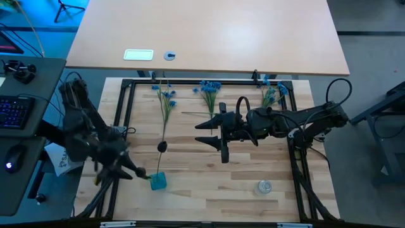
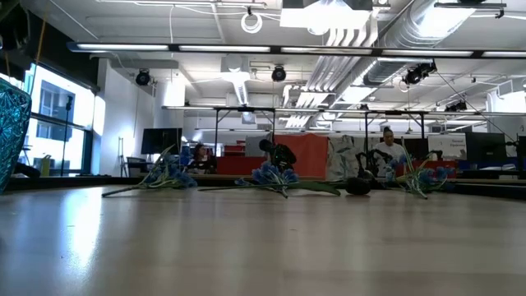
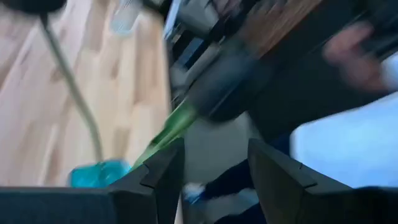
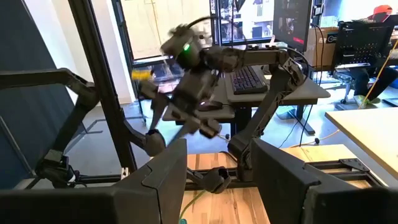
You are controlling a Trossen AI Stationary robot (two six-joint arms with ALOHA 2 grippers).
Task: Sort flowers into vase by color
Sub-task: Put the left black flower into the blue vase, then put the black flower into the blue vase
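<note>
A: What is shown from the high view?

B: The left gripper (image 1: 136, 172) is seen high at the near left of the table (image 1: 209, 190), just beside the teal vase (image 1: 158, 182). A dark-budded flower (image 1: 162, 146) is seen with its stem running down into that vase. Three blue sprigs (image 1: 166, 95) lie in a row near the far rail, well apart from the vase. The right gripper (image 1: 221, 140) hangs over the middle of the table, holding nothing. A small clear vase (image 1: 264, 187) stands near the right front.

A: Why would the dark stem be placed there?

B: It is judged that one colour is meant for the teal vase, the blue ones presumably for the other.

A: And from table height?

B: The teal vase (image 2: 12, 131) is caught at the left edge. The sprigs (image 2: 168, 175) lie flat on the pale wood, with a dark bud (image 2: 357, 186) among them. Behind, an open workshop with ceiling ducts, strip lights and seated people is seen.

A: The left wrist?

B: Its fingers (image 3: 161, 177) are seen parted with nothing between them; the vase (image 3: 99, 174) and green stem (image 3: 74, 93) lie just beyond, so a release is judged complete. The view is blurred.

A: The right wrist?

B: Its fingers (image 4: 165, 177) stand wide and empty. The left arm (image 4: 193, 68), desks, a keyboard (image 4: 249, 79) and windows are seen beyond.
</note>
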